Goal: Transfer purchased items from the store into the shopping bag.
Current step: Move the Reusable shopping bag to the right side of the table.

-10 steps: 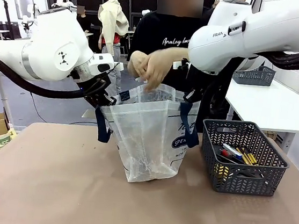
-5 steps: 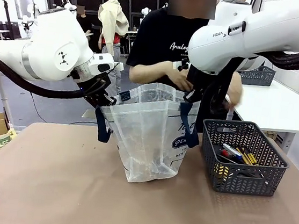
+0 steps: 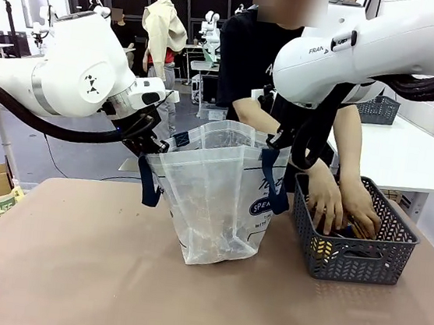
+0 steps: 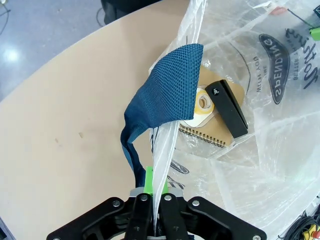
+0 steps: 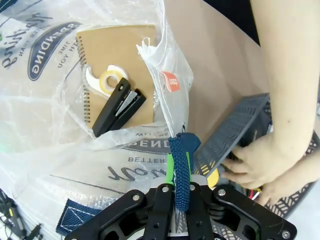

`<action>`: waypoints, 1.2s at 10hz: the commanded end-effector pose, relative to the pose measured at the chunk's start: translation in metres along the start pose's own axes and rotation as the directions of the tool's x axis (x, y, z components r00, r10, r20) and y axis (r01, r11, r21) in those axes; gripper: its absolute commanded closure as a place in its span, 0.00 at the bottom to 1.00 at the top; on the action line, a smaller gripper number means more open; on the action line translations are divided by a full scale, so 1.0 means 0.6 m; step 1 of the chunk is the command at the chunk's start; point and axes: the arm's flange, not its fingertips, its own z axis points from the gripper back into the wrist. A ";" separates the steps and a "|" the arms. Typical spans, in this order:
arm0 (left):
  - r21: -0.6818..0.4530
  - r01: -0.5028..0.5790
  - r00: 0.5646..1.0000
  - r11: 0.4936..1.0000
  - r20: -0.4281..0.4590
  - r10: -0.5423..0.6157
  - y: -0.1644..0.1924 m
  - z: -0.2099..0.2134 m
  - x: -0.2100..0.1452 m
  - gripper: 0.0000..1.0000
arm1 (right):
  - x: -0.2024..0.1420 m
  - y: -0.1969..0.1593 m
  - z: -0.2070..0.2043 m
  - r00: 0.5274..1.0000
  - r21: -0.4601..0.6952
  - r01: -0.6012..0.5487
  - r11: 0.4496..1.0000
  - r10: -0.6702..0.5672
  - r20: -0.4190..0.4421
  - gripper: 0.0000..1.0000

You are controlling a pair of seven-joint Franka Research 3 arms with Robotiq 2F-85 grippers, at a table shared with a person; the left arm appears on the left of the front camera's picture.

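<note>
Clear, crinkly plastic shopping bag (image 3: pixel 212 201) with navy strap handles, standing upright near the middle of the tan table (image 3: pixel 71 271), long axis vertical and mouth pointing up. I saw the left gripper (image 4: pixel 155 185) pinched shut on the bag's rim beside one strap. The right gripper (image 5: pixel 178 172) was clamped on the opposite strap and rim, and the mouth was spread between them. A tan spiral notebook (image 5: pixel 117 55) lay flat on the bag's floor. A black stapler (image 5: pixel 118 106) lay across it, with a yellowish tape roll (image 5: pixel 106 80) beside the stapler. The dark grey lattice plastic basket (image 3: pixel 347 260) sat just beside the bag on the robot's right, with the person's hands (image 3: pixel 329 199) inside it.
</note>
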 end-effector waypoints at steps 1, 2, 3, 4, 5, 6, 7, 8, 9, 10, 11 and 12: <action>0.001 -0.006 1.000 1.000 0.001 0.006 0.004 0.001 -0.001 1.00 | -0.001 -0.003 0.000 1.000 -0.001 0.003 1.000 -0.003 -0.001 1.00; 0.001 -0.006 1.000 1.000 0.001 0.006 0.004 0.001 -0.001 1.00 | -0.001 -0.003 0.000 1.000 -0.001 0.003 1.000 -0.003 -0.001 1.00; 0.001 -0.006 1.000 1.000 0.001 0.006 0.004 0.001 -0.001 1.00 | -0.001 -0.003 0.000 1.000 -0.001 0.003 1.000 -0.003 -0.001 1.00; 0.001 -0.006 1.000 1.000 0.001 0.006 0.004 0.001 -0.001 1.00 | -0.001 -0.003 0.000 1.000 -0.001 0.003 1.000 -0.003 -0.001 1.00; 0.001 -0.006 1.000 1.000 0.001 0.006 0.004 0.001 -0.001 1.00 | -0.001 -0.003 0.000 1.000 -0.001 0.003 1.000 -0.003 -0.001 1.00; 0.001 -0.006 1.000 1.000 0.001 0.006 0.004 0.001 -0.001 1.00 | -0.001 -0.003 0.000 1.000 -0.001 0.003 1.000 -0.003 -0.001 1.00; 0.001 -0.006 1.000 1.000 0.001 0.006 0.004 0.001 -0.001 1.00 | -0.001 -0.003 0.000 1.000 -0.001 0.003 1.000 -0.003 -0.001 1.00; 0.001 -0.006 1.000 1.000 0.001 0.006 0.004 0.001 -0.001 1.00 | -0.001 -0.003 0.000 1.000 -0.001 0.003 1.000 -0.003 -0.001 1.00; 0.001 -0.006 1.000 1.000 0.001 0.006 0.004 0.001 -0.001 1.00 | -0.001 -0.003 0.000 1.000 -0.001 0.003 1.000 -0.003 -0.001 1.00; 0.001 -0.006 1.000 1.000 0.001 0.006 0.004 0.001 -0.001 1.00 | -0.001 -0.003 0.000 1.000 -0.001 0.003 1.000 -0.003 -0.001 1.00; 0.001 -0.006 1.000 1.000 0.001 0.006 0.004 0.001 -0.001 1.00 | -0.001 -0.003 0.000 1.000 -0.001 0.003 1.000 -0.003 -0.001 1.00; 0.001 -0.006 1.000 1.000 0.001 0.006 0.004 0.001 -0.001 1.00 | -0.001 -0.003 0.000 1.000 -0.001 0.003 1.000 -0.003 -0.001 1.00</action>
